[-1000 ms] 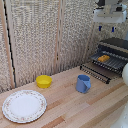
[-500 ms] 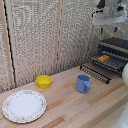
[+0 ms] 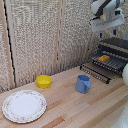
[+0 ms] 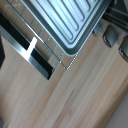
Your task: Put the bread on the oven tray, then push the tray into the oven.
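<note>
The bread [image 3: 103, 58], a small orange-brown roll, lies on the oven pan [image 3: 114, 62]. The pan of dark parallel bars sticks out of the front opening of the oven [image 3: 118, 46] at the exterior view's right. My gripper [image 3: 108, 34] hangs well above the bread and pan, apart from both, with its fingers spread and nothing between them. In the wrist view the pan's ribbed surface [image 4: 70, 20] and its wire edge show, with dark oven knobs beside it. The bread is out of the wrist view.
The oven's open door [image 3: 95, 73] hangs over the wooden table [image 3: 65, 107], and its dark handle bar [image 4: 30, 50] shows in the wrist view. A blue cup [image 3: 83, 83] stands near the door. A yellow bowl [image 3: 44, 81] and a patterned plate [image 3: 24, 106] sit toward the exterior view's left.
The gripper has shifted only slightly above the oven. The bread, the pan and the tableware have not moved.
</note>
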Robot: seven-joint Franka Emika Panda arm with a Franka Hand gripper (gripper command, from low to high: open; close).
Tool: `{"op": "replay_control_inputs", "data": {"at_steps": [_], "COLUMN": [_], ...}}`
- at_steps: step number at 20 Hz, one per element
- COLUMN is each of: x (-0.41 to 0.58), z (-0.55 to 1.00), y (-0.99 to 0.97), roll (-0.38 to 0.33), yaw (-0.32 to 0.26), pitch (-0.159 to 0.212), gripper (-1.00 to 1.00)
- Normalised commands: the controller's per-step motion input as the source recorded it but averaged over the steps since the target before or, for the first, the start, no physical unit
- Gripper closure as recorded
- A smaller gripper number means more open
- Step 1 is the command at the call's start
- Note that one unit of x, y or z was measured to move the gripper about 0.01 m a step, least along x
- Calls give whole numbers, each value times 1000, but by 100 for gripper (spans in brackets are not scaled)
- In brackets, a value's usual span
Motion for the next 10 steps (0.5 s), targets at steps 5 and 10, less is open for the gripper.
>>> {"op": "replay_control_inputs", "data": {"at_steps": [5,10], "x": [-76,-146], "z": [-192,-78], "y": [0,0], "roll": [-273,-309], "yaw": [260,231], "pitch": [154,156], "gripper": [-100,-100]}}
